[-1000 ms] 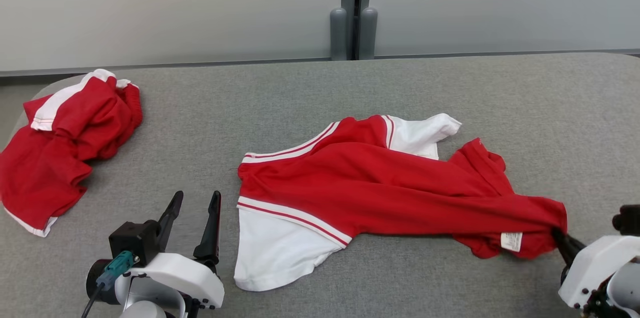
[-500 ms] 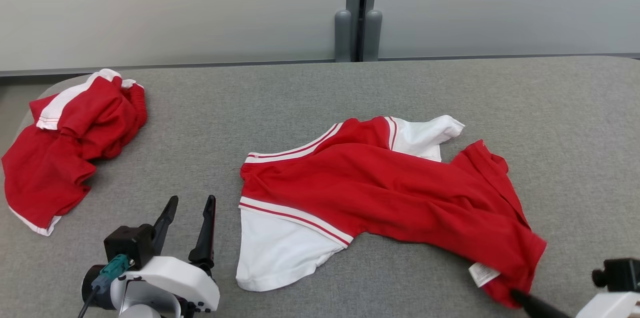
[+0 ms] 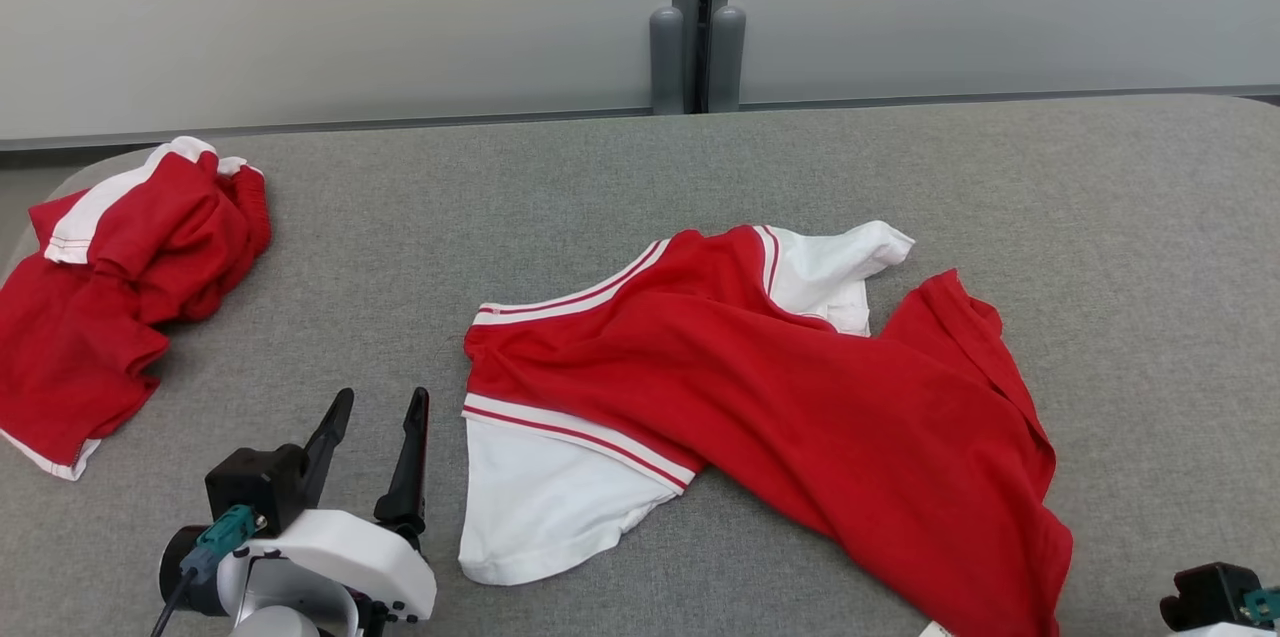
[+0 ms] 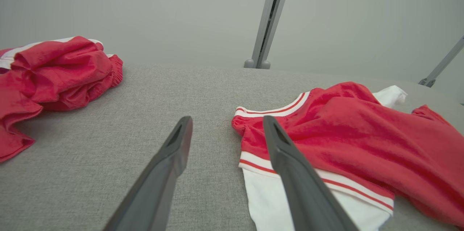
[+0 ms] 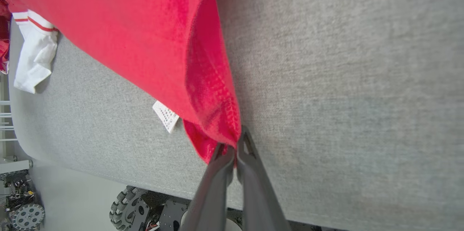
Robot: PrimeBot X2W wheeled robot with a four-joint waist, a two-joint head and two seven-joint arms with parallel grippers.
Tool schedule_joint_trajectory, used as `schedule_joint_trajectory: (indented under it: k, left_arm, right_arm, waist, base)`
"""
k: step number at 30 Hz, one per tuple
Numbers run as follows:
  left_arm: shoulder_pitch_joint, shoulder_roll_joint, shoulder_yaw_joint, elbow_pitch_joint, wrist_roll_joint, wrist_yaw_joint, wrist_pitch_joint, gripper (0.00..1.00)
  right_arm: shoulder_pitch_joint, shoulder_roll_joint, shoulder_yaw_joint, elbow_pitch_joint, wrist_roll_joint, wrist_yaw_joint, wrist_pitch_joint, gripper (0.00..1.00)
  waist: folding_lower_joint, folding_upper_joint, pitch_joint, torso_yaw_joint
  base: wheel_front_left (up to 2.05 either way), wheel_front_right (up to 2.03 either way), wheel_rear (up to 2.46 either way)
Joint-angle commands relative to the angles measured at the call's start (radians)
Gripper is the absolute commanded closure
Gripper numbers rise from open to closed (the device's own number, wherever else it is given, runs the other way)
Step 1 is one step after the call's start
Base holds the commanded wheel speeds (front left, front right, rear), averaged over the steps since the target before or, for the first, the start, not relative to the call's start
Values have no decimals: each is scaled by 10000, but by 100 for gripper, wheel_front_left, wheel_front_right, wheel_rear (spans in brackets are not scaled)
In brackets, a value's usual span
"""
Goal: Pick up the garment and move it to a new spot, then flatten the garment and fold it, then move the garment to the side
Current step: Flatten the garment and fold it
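Note:
The garment (image 3: 780, 387) is a red shirt with white, red-striped sleeves, spread crumpled across the middle of the grey table (image 3: 600, 187); it also appears in the left wrist view (image 4: 355, 140). Its lower right corner is stretched toward the table's near edge. My right gripper (image 5: 235, 147) is shut on that red corner (image 5: 217, 115), beside a small white label (image 5: 165, 115). My left gripper (image 3: 375, 457) stands open just left of the white sleeve (image 3: 545, 507), touching nothing; its fingers (image 4: 174, 151) frame bare table.
A second red and white garment (image 3: 110, 277) lies bunched at the table's far left. A grey post (image 3: 690, 17) stands behind the table against a pale wall. The robot's wheeled base (image 5: 127, 205) shows below the near table edge.
My right gripper has pulled the garment's corner toward the near edge and out of the head view's bottom, stretching the red cloth. The left gripper has stayed open.

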Motion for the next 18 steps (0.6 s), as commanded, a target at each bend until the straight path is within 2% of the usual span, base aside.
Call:
schedule_joint_trajectory:
  k: [1,11,15,18]
  left_arm:
    - [-132,86,4,20,-63,-24,-11,0]
    - [85,150,39,-41,-112,130,-10,0]
    - [158,175,53,-103,-146,170,-13,0]
    - [155,166,25,-161,-152,200,4,0]
  right_arm:
    - [-128,22,-110,60,-114,2,-90,0]
    - [19,-129,-1096,-816,-170,2,-82,0]
    - [71,-176,-1984,-1488,-385,2,-641,0]
    - [-199,48,-2580,-1697,-821,4,-1227,0]
  waist:
    - [0,0,-16,-4]
    - [0,0,-262,-88]
    - [0,0,-340,-100]
    - [0,0,-345,-65]
  base:
    - [0,0,0]
    - [0,0,0]
    - [0,0,0]
    - [0,0,0]
